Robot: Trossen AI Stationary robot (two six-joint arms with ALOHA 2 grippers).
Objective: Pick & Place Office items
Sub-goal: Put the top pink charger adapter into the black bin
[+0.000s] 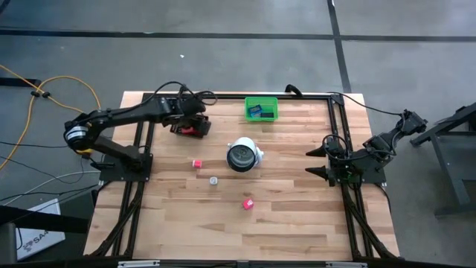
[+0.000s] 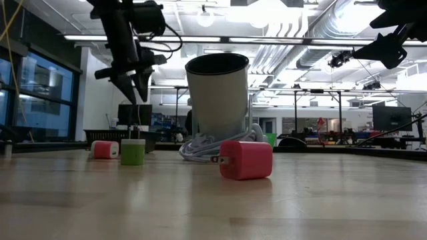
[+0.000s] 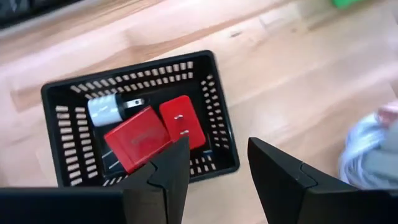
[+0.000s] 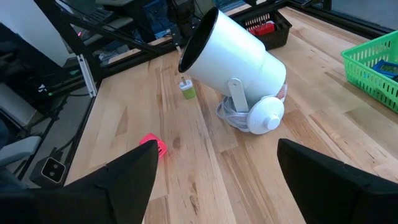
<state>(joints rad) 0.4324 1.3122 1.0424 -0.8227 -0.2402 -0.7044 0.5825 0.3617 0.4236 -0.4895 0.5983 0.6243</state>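
Note:
My left gripper (image 3: 217, 171) hangs open above a black mesh tray (image 3: 53, 102), its fingers empty; in the high view it (image 1: 195, 119) is at the table's far left. Inside the tray lie two red blocks (image 3: 134, 144) (image 3: 182, 120) and a small white plug block (image 3: 104, 109). On the table top rest a pink block (image 1: 197, 163), a small green block (image 2: 133, 152) and a pink-red plug block (image 2: 245, 160). My right gripper (image 1: 310, 164) waits open at the right side, touching nothing.
A white round lamp-like object (image 1: 242, 155) with a dark face lies mid-table on a coiled cable (image 4: 231, 115). A green bin (image 1: 261, 109) holding blue flat pieces stands at the far edge. Bare wood stretches across the near half of the table.

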